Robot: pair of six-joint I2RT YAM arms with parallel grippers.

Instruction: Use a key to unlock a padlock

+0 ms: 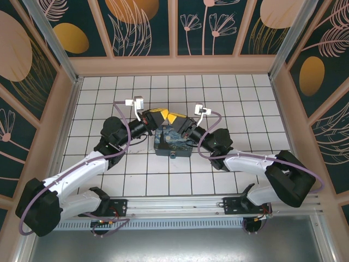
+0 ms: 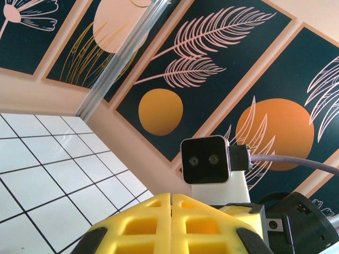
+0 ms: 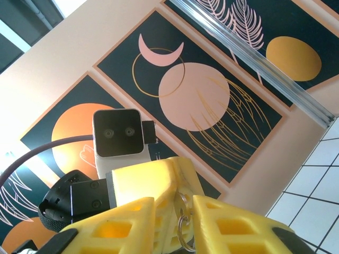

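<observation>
So both arms are folded in toward the middle of the white tiled floor (image 1: 248,106), and the two yellow grippers meet nose to nose over the 12 o'clock edge of the dark blue painted box (image 1: 170,144). In the left wrist view, the left gripper (image 2: 170,214) has its fingers pressed flat together with just a thin seam between them. I can't tell if anything is caught in there. The right arm's little white camera block (image 2: 206,160) sits at about 1 o'clock from those fingertips. The right gripper (image 3: 177,219) is closed down to a narrow slot with a metal ring (image 3: 183,226) sitting in it. The ring doesn't look pinched yet, though the contact itself is hard to see. The left arm's camera (image 3: 119,133) is up at 11 o'clock from it. As for the padlock (image 1: 173,156), my best read is the tiny grey bit poking off the box's 6 o'clock edge in the top view (it's really small, so take that loosely). It's touching the box front and sits apart from both grippers, on the side nearer the arm bases.
</observation>
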